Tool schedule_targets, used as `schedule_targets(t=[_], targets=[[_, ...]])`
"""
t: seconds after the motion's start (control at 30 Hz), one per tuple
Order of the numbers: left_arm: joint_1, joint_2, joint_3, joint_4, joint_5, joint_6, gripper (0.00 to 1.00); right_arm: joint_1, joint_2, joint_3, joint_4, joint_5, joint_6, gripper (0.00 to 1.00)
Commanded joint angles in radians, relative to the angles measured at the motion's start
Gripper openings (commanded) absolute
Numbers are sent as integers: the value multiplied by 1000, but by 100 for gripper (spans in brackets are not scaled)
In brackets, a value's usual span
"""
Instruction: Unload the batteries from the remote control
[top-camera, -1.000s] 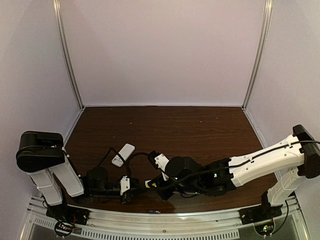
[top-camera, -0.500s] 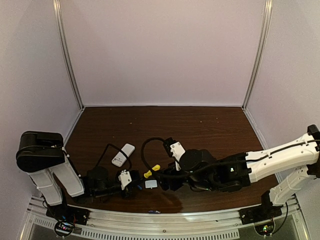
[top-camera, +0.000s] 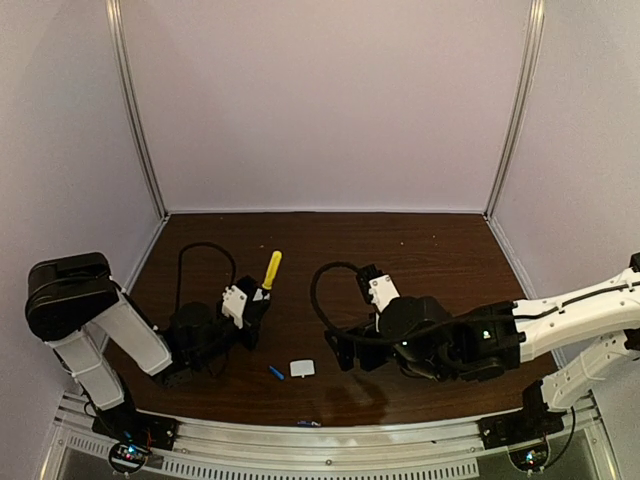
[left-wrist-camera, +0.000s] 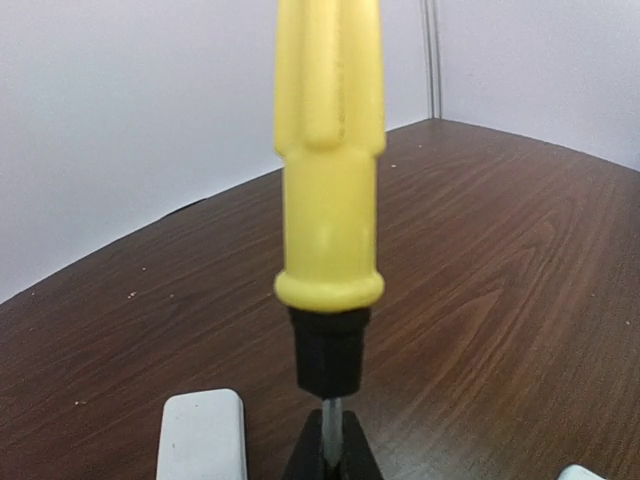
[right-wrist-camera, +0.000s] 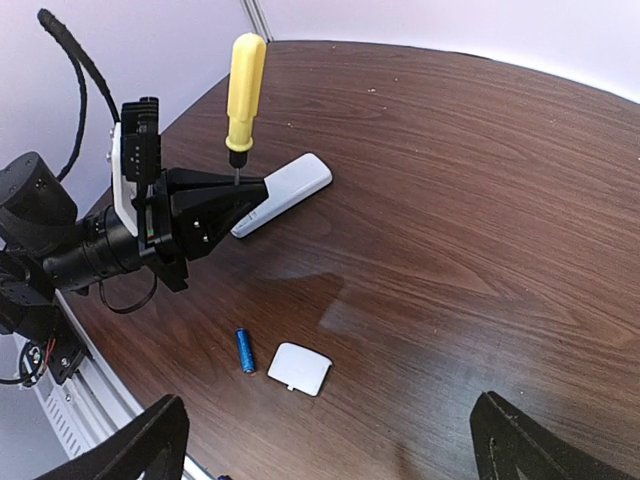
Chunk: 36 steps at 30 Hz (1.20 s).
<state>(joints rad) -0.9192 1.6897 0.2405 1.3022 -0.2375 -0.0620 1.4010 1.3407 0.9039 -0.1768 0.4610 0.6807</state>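
Note:
The remote control, a flat white bar, lies on the dark wooden table; its near end is hidden behind my left gripper. That gripper is shut on the metal shaft of a yellow-handled screwdriver, whose handle points away from it. One blue battery lies loose on the table next to a small white cover piece. My right gripper hangs open above and to the right of them, holding nothing. In the top view the battery and the cover piece lie between the two arms.
A small blue object rests on the metal rail at the table's front edge. Black cables loop above both wrists. Pale walls enclose the table on three sides.
My right gripper has opened wide and drawn back to the right. The left gripper has swung away toward the back left, carrying the screwdriver. The cover piece and a battery now show on the table.

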Motion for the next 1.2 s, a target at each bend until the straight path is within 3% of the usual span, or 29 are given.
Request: schedule_targets(t=[0.0, 0.33, 0.87, 1.17], targets=[[20, -8, 64, -115, -73, -82, 0, -6, -6, -15, -48, 51, 14, 100], [46, 59, 199, -363, -124, -157, 0, -8, 23, 1, -63, 54, 13, 100], [51, 119, 293, -503, -100, -204, 0, -9, 39, 12, -69, 44, 11, 100], [53, 139, 316, -532, -98, -214, 21, -9, 34, 10, -73, 44, 10, 100]])
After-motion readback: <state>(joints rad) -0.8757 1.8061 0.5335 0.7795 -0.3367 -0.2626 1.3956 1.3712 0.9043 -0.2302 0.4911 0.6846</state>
